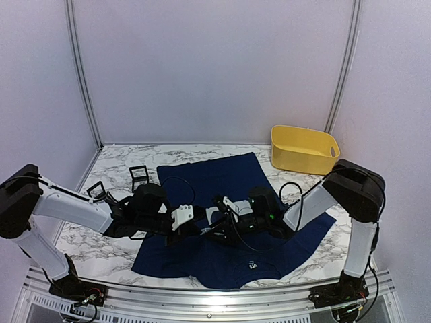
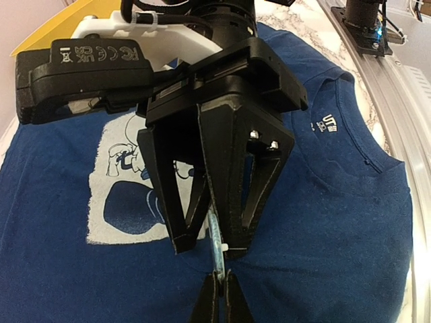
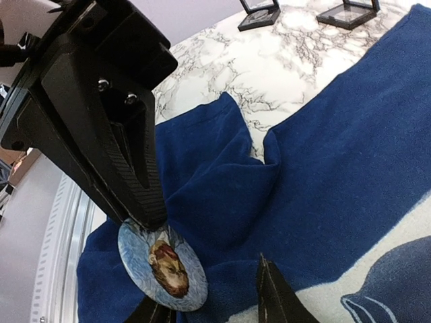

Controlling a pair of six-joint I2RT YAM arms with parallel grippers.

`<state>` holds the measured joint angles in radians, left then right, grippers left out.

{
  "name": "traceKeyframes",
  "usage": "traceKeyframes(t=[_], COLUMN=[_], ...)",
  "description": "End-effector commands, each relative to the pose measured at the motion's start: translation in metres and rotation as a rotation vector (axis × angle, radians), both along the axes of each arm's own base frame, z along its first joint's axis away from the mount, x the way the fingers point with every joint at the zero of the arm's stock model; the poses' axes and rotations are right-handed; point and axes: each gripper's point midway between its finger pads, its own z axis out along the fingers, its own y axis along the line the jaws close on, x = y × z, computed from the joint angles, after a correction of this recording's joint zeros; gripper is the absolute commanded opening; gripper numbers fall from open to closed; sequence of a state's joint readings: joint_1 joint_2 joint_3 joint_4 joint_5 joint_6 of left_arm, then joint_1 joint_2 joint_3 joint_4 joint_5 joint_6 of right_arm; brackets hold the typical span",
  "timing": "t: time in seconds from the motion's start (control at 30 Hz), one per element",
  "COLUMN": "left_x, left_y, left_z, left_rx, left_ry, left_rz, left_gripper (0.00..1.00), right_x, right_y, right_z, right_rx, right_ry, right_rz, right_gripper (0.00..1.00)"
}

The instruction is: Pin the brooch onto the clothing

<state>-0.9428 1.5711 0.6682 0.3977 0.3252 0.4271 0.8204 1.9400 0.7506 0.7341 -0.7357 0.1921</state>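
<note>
The clothing (image 1: 222, 175) is a navy T-shirt lying flat on the marble table, with a pale print (image 2: 128, 188) on its chest and white lettering inside the neck (image 2: 326, 123). Both grippers meet over its middle. The brooch (image 3: 161, 267) is a round blue badge with a brown portrait. My left gripper (image 2: 222, 296) is shut on the rim of the brooch (image 2: 217, 245), holding it on edge just above the cloth (image 3: 350, 155). My right gripper (image 3: 210, 282) is open, with its fingers (image 2: 178, 222) on either side of the brooch. From above, the left gripper (image 1: 202, 230) and right gripper (image 1: 222, 232) nearly touch.
A yellow bin (image 1: 303, 149) stands at the back right, off the shirt. Small black open cases (image 1: 139, 173) sit on the marble left of the shirt, and two black cases (image 3: 259, 13) show in the right wrist view. A metal rail (image 2: 397, 81) runs along the near edge.
</note>
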Motion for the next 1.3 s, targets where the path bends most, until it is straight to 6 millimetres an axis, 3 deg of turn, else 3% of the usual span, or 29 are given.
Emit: traceKeyframes(t=[0.0, 0.43, 0.97, 1.27], left_x=[-0.025, -0.027, -0.025, -0.024], left_y=[-0.002, -0.003, -0.001, 0.000], left_z=[-0.006, -0.008, -0.008, -0.008], left_rx=[0.009, 0.009, 0.017, 0.018], left_ry=[0.078, 0.098, 0.084, 0.077], left_rz=[-0.089, -0.097, -0.088, -0.080], left_gripper=[0.00, 0.00, 0.00, 0.00], right_x=[0.020, 0.024, 0.036, 0.034], right_y=[0.015, 0.021, 0.012, 0.002], right_z=[0.034, 0.051, 0.039, 0.043], right_rx=[0.125, 0.216, 0.183, 0.213], right_ry=[-0.128, -0.114, -0.055, -0.043], right_rz=[0.013, 0.007, -0.111, -0.137], right_gripper=[0.36, 0.37, 0.22, 0.14])
